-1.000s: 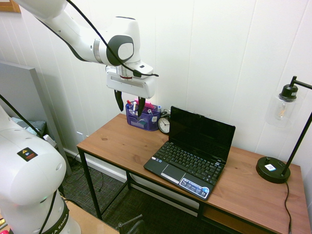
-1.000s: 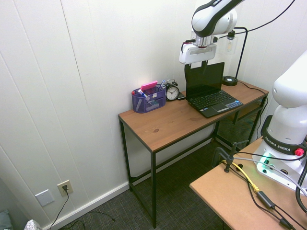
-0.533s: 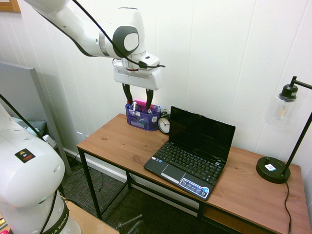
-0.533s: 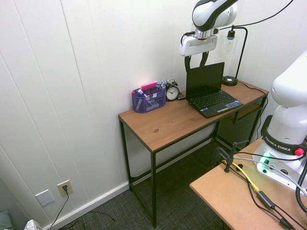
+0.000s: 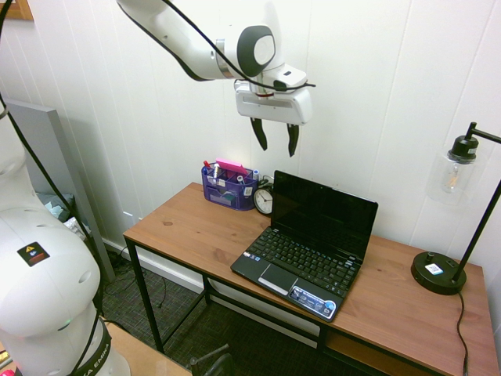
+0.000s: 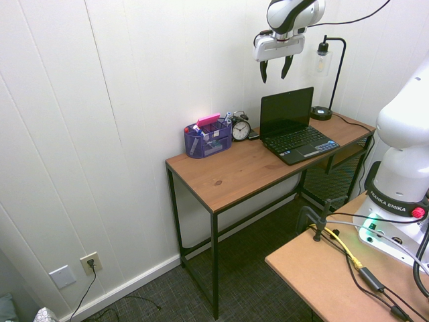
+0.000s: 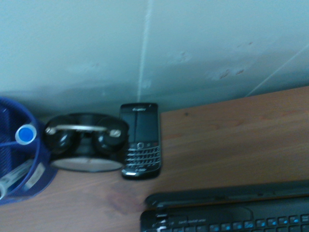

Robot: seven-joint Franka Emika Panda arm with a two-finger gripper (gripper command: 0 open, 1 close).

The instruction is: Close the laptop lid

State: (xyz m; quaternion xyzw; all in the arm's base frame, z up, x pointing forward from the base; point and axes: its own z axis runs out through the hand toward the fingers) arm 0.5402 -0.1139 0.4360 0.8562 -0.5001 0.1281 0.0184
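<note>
The small black netbook sits open on the wooden desk (image 5: 203,231), its keyboard base (image 5: 301,262) toward the desk's front. The laptop lid (image 5: 325,214) stands upright behind the keys, dark screen facing the front; it also shows as the laptop lid (image 6: 286,111) in the second exterior view. My gripper (image 5: 273,141) hangs open and empty in the air above the lid's left top corner, well clear of it, close to the white wall. From the other side the gripper (image 6: 274,70) is above the lid's top edge. The wrist view shows the lid's edge (image 7: 227,197) and keys from above.
Left of the laptop stand a black alarm clock (image 5: 264,200) and a blue mesh organizer (image 5: 228,186) with pens. A black phone (image 7: 140,139) lies against the wall beside the clock. A black desk lamp (image 5: 448,227) stands at the desk's right end.
The gripper has travelled from in front of the blue organizer rightward and upward to above the lid's left corner, staying open.
</note>
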